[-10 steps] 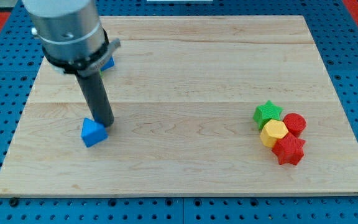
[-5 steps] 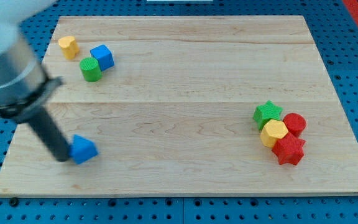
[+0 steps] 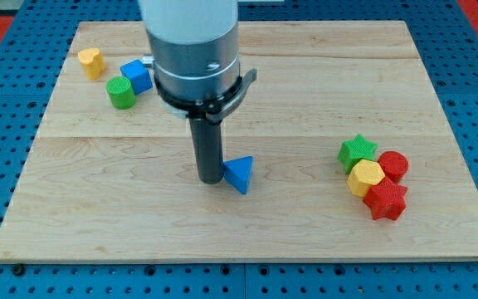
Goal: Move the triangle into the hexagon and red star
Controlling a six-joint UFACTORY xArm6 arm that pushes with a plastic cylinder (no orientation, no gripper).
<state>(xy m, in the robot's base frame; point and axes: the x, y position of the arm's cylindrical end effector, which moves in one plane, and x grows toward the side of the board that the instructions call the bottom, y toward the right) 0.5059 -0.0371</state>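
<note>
The blue triangle [image 3: 240,174] lies near the middle of the wooden board [image 3: 305,232]. My tip [image 3: 211,178] rests on the board right against the triangle's left side. At the view's right sits a tight cluster: the yellow hexagon [image 3: 365,177], the red star [image 3: 386,200] just below and right of it, a green star [image 3: 358,151] above, and a red cylinder [image 3: 393,165] to the hexagon's right. The triangle is well to the left of that cluster.
At the view's top left stand a yellow block [image 3: 90,61], a blue cube [image 3: 136,76] and a green cylinder [image 3: 122,92], the last two touching. The arm's grey body [image 3: 193,50] rises above the rod.
The triangle has slid from the board's lower left to near its middle. My tip went round to its left side and travelled rightwards with it.
</note>
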